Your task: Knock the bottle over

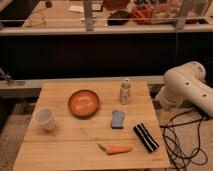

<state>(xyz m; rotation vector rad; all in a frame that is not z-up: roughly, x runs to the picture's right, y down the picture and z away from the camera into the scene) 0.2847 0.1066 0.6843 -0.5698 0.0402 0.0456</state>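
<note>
The bottle (125, 92) is small and pale beige-white with a white cap. It stands upright near the far edge of the wooden table (60, 150), right of centre. A white arm with its gripper shows, beside the table's right edge and to the right of the bottle. The gripper is open and points down.
An orange bowl (83, 103) sits left of the bottle and a white plastic cup (44, 119) at the left. A blue object (118, 119), a black striped object (145, 137) and a carrot (115, 149) lie nearer the front. Black cables (182, 140) lie on the floor at the right.
</note>
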